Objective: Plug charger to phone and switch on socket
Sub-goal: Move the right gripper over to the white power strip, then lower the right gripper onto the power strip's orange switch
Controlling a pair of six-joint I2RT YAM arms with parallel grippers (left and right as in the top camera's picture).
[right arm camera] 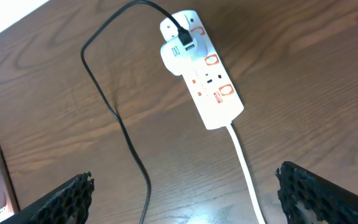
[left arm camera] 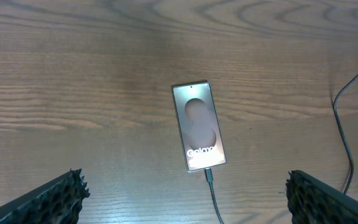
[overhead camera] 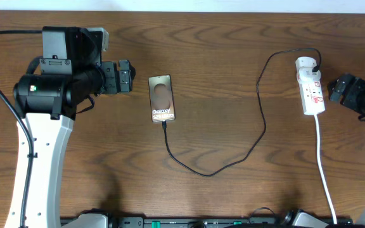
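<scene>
step: charger looks plugged into phone; socket switching likely pending
left tool: spread
right tool: spread; next, press switch

Left gripper pointing inward, fingers spread wide. Right gripper pointing inward, fingers wide apart.

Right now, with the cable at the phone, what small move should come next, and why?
Probably lower the open right fingers onto the socket's switch: the charger already looks seated in the phone, so only switching on seems left.
</scene>
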